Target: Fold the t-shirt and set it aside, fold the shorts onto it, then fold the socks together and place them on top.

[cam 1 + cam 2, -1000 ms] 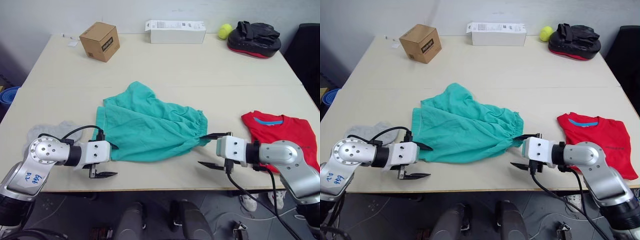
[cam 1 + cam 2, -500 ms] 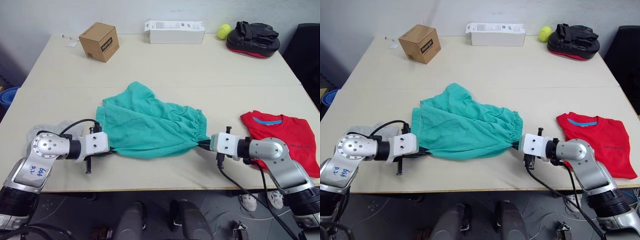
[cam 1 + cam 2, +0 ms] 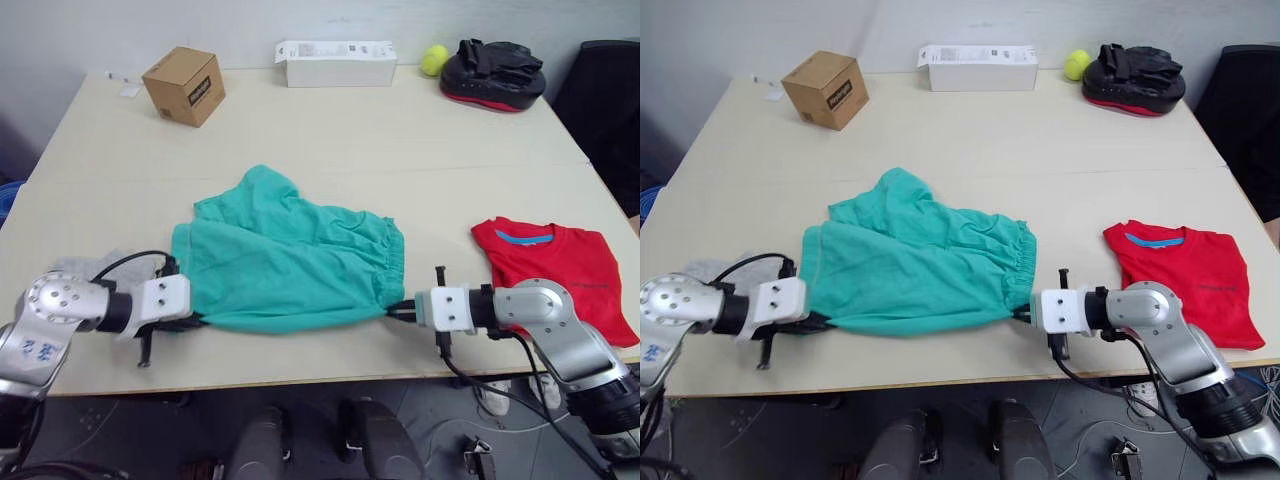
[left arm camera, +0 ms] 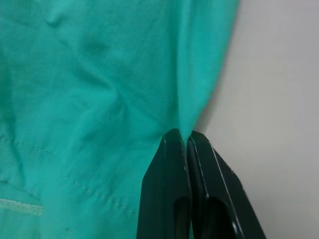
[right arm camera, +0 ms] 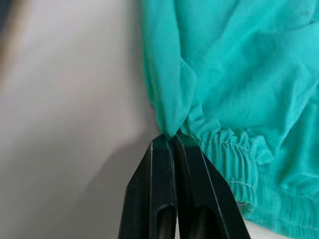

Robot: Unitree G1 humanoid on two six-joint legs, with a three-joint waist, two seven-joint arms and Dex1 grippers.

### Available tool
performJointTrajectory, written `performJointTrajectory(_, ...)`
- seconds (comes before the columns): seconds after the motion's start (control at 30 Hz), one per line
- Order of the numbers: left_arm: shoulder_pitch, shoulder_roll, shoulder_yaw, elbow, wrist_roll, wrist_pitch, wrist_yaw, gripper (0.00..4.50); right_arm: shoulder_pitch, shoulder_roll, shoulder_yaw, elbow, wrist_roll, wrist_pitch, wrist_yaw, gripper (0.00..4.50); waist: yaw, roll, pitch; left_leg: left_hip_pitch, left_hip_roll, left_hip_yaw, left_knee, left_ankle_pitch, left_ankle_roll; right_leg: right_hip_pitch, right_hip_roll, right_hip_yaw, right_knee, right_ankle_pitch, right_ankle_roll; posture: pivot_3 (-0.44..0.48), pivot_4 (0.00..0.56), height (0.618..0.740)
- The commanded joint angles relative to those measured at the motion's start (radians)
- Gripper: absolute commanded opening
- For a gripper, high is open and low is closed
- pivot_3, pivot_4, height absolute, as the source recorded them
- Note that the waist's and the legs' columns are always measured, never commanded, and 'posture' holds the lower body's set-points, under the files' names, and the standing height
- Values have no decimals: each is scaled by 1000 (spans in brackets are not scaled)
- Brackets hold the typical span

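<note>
Both grippers were spread a second ago; now the left gripper [image 3: 190,322] pinches the shorts [image 3: 285,262] at their near left corner on the desk [image 3: 330,130] and the right gripper [image 3: 400,311] pinches the waistband corner, so folding can begin. No writing is legible.

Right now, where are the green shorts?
The shorts lie mid-table near the front edge, pinched between the left gripper and right gripper, left of the t-shirt.
</note>
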Motion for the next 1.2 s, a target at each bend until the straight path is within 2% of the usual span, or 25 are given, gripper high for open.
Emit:
performJointTrajectory(0.03,181,75,94,-130,-73,43,-120,31,34,-72,-52,-77,125,13,111,0,-2,0,0,0,0,0,0,0,0,0,0,0,0,0,0,0,150,740)
performJointTrajectory(0.13,316,94,186,-225,-113,99,-149,31,77,-134,-81,-134,229,91,174,0,8,0,0,0,0,-1,0,0,0,0,0,0,0,-1,-1,0,150,740)
performJointTrajectory(0.27,387,77,241,-282,-166,166,-159,31,109,-175,-102,-180,304,174,204,0,21,0,0,0,0,-3,2,0,0,2,0,-1,-1,-1,-2,0,150,740)
performJointTrajectory(0.4,421,53,223,-262,-116,111,-134,31,115,-179,-97,-177,311,233,207,0,30,0,0,0,0,-2,1,0,1,1,-1,-1,-2,-2,-4,0,150,740)
performJointTrajectory(0.5,381,55,191,-201,-98,68,-140,31,53,-154,-82,-124,277,274,179,0,30,0,0,0,0,-2,0,0,0,1,0,-1,-2,-2,-4,0,150,740)
performJointTrajectory(0.57,130,26,94,-31,-28,-11,-84,31,-122,-85,-52,27,153,225,94,0,30,1,0,0,0,-2,0,0,0,1,0,-1,-2,-2,-4,0,150,740)
performJointTrajectory(0.63,-243,-70,12,184,53,-26,54,31,-316,-6,-44,200,32,133,-22,0,37,1,2,0,0,-2,2,3,0,1,1,-1,-2,-1,-7,0,150,740)
performJointTrajectory(0.67,-369,-109,-8,260,76,-17,102,31,-374,20,-46,259,-2,98,-60,0,48,2,3,-2,-1,-2,1,7,0,0,1,-2,-3,1,-7,0,150,740)
performJointTrajectory(0.73,-808,-231,21,548,123,-71,364,31,-588,63,-68,477,-191,-128,-339,0,58,-2,4,-7,0,-2,1,12,1,-4,1,-4,-2,9,-5,0,150,740)
performJointTrajectory(0.77,-996,-259,48,676,143,-119,499,31,-683,61,-78,569,-287,-259,-489,0,63,-8,7,-7,-1,-2,3,13,1,-4,1,-5,0,11,-2,0,150,740)
performJointTrajectory(0.8,-1128,-263,63,768,173,-210,600,31,-757,55,-85,643,-345,-356,-584,0,58,-11,6,-19,0,-4,10,13,0,-13,0,-7,3,13,1,0,150,740)
performJointTrajectory(0.83,-1195,-258,63,827,194,-281,651,31,-799,49,-83,696,-375,-419,-634,0,54,-11,6,-38,0,-3,15,16,-5,-31,0,-7,7,15,1,0,150,740)
performJointTrajectory(0.87,-1257,-244,64,875,209,-355,690,31,-823,31,-93,715,-445,-483,-756,0,46,-11,4,-46,-1,0,15,17,-5,-39,-1,-6,9,17,3,0,150,740)
performJointTrajectory(0.9,-1295,-230,62,908,225,-417,719,31,-833,24,-110,726,-485,-516,-845,0,34,-9,3,-46,-2,5,14,13,-3,-42,-2,-6,10,17,3,0,150,740)
performJointTrajectory(0.97,-1310,-222,60,925,204,-429,676,31,-818,25,-130,737,-494,-544,-907,0,25,-7,1,-36,-2,15,10,2,2,-42,-9,-20,12,17,3,0,150,740)
performJointTrajectory(1.07,-1232,-235,61,866,136,-342,553,31,-761,41,-123,736,-449,-545,-855,0,9,-5,1,-34,-2,22,11,-5,12,-41,-19,-48,12,17,3,0,150,740)
performJointTrajectory(1.1,-1157,-241,59,787,81,-256,474,31,-719,53,-116,708,-404,-525,-799,0,3,-5,1,-34,-2,23,11,-6,13,-40,-20,-52,10,17,3,0,150,740)
performJointTrajectory(1.13,-1087,-244,58,711,34,-188,409,334,-685,60,-111,680,-383,-506,-763,0,3,-5,2,-36,-2,24,12,-6,13,-39,-20,-55,4,17,3,0,150,740)
performJointTrajectory(1.17,-1043,-245,58,656,4,-138,370,429,-665,64,-110,661,-370,-492,-738,0,0,-4,2,-37,-1,24,12,-7,13,-38,-20,-56,1,17,3,0,150,740)
performJointTrajectory(1.2,-942,-234,45,533,-53,-43,303,646,-627,70,-108,626,-347,-461,-703,0,-1,-4,4,-39,-2,25,13,-7,13,-38,-20,-56,-2,17,3,0,150,740)
